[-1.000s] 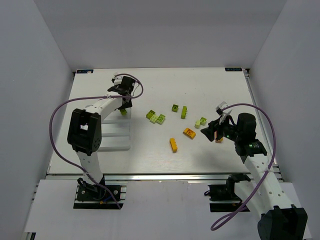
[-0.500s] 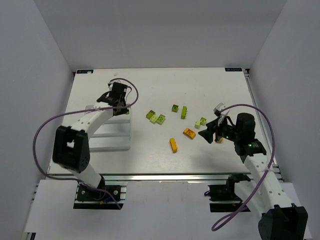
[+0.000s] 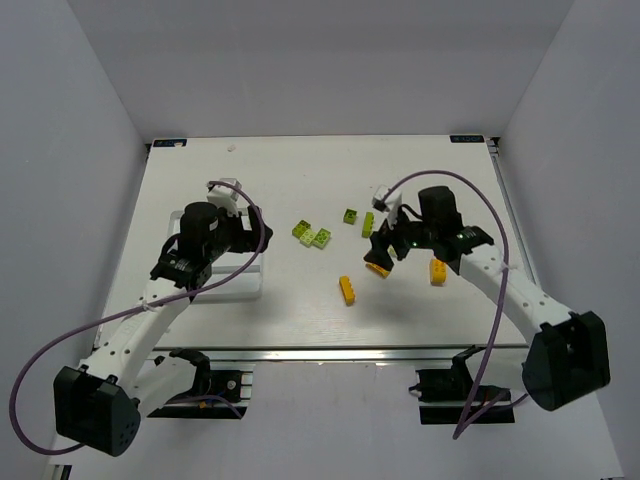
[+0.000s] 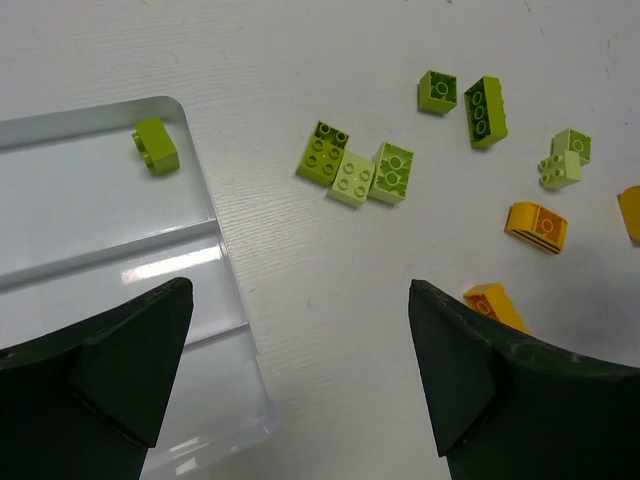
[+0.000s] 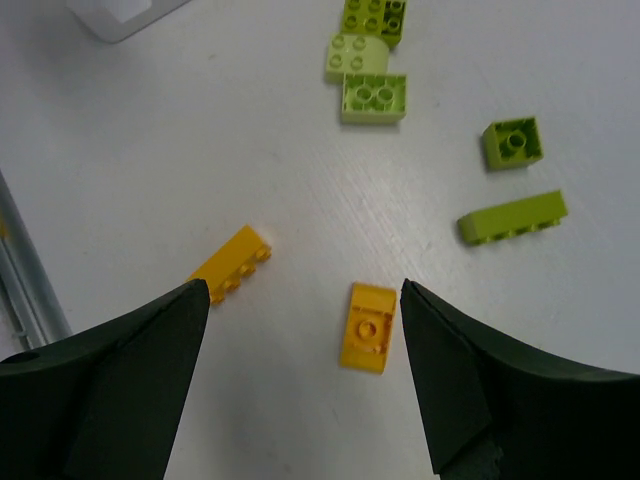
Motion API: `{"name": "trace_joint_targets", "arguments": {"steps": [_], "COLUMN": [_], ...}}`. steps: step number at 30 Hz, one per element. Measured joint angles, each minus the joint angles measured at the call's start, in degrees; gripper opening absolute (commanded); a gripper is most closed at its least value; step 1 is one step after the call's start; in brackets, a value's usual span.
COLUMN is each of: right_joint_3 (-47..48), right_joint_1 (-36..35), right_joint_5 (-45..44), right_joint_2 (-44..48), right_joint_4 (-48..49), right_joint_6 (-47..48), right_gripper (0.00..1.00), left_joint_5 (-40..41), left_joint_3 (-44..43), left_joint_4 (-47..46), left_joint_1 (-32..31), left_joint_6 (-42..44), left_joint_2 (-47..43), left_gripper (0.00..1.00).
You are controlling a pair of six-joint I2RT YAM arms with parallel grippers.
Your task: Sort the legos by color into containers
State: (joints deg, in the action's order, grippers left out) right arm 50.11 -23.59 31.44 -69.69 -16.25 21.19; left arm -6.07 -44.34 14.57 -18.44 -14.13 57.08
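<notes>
— What carries it all?

— A white tabletop [image 3: 300, 170]. The tray [image 4: 215, 250] sits at its left, and two ridges split it into a far, a middle and a near compartment.

— And the arms?

— The left gripper [image 4: 300, 370] hangs above the tray's right rim. Its jaws are spread wide with nothing between them. The right gripper [image 5: 300, 370] hangs right of centre, also wide open and empty.

— Which pieces are sorted?

— Only one. A green brick [image 4: 155, 145] lies in the tray's far compartment, by its far right corner. The rest are loose on the tabletop.

— Where are the loose greens?

— A green trio [image 4: 350, 170], its bricks touching one another, lies near the tray's right side. Farther right is a long green brick [image 4: 484, 112], with a green cube [image 4: 437, 91] just left of it, not touching. A green pair [image 4: 563, 160] lies right of those.

— And the orange ones?

— A long orange brick [image 5: 230, 265] lies nearest the front. A curved orange brick [image 5: 366, 326] lies flat on the tabletop, well below the right gripper's fingers [image 5: 130, 380]. A third orange brick [image 3: 438, 270] lies just right of that gripper.
</notes>
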Motion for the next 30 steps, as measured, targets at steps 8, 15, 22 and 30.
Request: {"name": "trace_joint_targets", "arguments": {"steps": [8, 15, 22, 30], "right_joint_3": [21.8, 31.4, 39.3, 49.4], "right_joint_1": [-7.8, -12.4, -14.7, -15.2], "right_joint_5": [-7.5, -12.8, -16.2, -17.4], "right_joint_2": [-18.2, -30.3, -37.2, -45.8], "right_joint_4": [-4.2, -5.4, -6.3, -6.5], "right_joint_6": [2.0, 1.7, 1.6, 1.8], "right_gripper": [0.89, 0.89, 0.89, 0.89], "left_joint_5": [1.4, 6.2, 9.2, 10.7], "left_joint_3": [0.9, 2.0, 3.2, 3.4], "left_joint_4": [0.0, -0.5, -1.3, -1.4], "left_joint_1": [0.0, 0.0, 0.0, 0.0], "left_joint_6": [1.9, 2.5, 2.7, 2.8], "left_joint_2": [-4.3, -11.1, -14.2, -15.0], "left_gripper": [0.98, 0.98, 0.98, 0.98]}}
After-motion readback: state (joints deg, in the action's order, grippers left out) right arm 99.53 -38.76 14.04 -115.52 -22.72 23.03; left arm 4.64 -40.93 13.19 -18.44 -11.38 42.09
